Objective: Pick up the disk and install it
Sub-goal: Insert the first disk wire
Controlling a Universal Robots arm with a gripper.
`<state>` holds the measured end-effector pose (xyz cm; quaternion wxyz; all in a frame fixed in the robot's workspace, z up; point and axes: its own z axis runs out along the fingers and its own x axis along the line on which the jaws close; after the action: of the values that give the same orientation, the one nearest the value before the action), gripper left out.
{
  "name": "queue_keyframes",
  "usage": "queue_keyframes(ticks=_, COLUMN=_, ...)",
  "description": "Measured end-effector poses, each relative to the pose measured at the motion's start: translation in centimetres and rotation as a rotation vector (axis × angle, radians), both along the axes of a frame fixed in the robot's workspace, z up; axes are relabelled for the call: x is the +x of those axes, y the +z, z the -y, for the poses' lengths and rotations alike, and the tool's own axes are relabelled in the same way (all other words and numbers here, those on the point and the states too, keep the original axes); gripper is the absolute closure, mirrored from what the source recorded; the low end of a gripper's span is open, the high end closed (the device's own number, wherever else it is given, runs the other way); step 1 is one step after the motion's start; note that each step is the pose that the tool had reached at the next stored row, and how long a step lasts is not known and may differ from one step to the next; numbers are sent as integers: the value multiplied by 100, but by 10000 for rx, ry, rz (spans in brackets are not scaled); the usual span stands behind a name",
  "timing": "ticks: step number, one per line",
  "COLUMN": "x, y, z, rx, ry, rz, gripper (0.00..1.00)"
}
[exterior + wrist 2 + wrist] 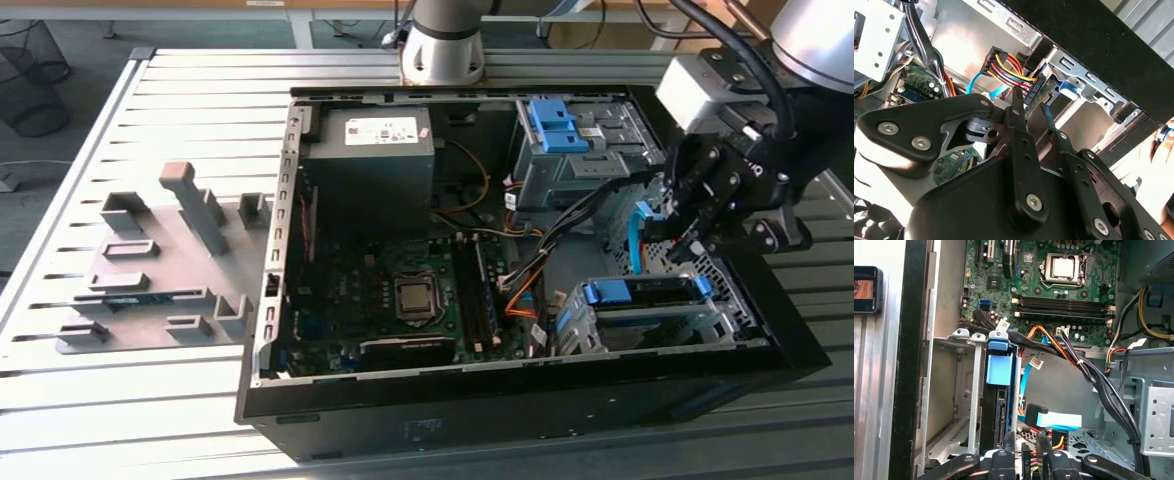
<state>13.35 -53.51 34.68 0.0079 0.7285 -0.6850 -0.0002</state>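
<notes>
The disk [643, 292], a flat drive with bright blue carrier rails, sits in the lower metal cage [601, 335] at the front of the case on the exterior view's right. In the first wrist view the disk [998, 407] stands in that cage beneath its blue handle. My gripper [674, 245] hangs inside the case just behind the cage. In both wrist views its fingers [1016, 107] are part open around a black power connector [1035, 91] with red, yellow and black wires, at the disk's rear edge. My gripper [1025, 442] is beside a blue data plug [1036, 415].
The open computer case [287, 300] lies on a slatted table with the motherboard [400, 290] and grey power supply [380, 150] exposed. An upper cage holds a blue bracket [554, 125]. Cable bundles [1094, 375] cross nearby. A grey fixture plate [147, 270] lies left. A hand [1159, 145] is outside the case.
</notes>
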Motion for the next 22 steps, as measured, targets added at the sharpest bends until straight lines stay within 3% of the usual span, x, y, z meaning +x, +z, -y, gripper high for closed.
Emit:
queue_keyframes(ticks=4, x=1, y=-16, z=0, rx=-2, ry=29, rz=0, gripper=71)
queue_keyframes(ticks=8, x=1, y=-20, z=0, rx=17, ry=63, rz=0, gripper=84)
queue_keyframes(ticks=14, x=-32, y=2, z=-1, rx=87, ry=69, rz=2, gripper=84)
queue_keyframes(ticks=17, x=-88, y=2, z=5, rx=84, ry=68, rz=27, gripper=84)
queue_keyframes(ticks=22, x=-95, y=-12, z=22, rx=84, ry=-93, rz=41, gripper=84)
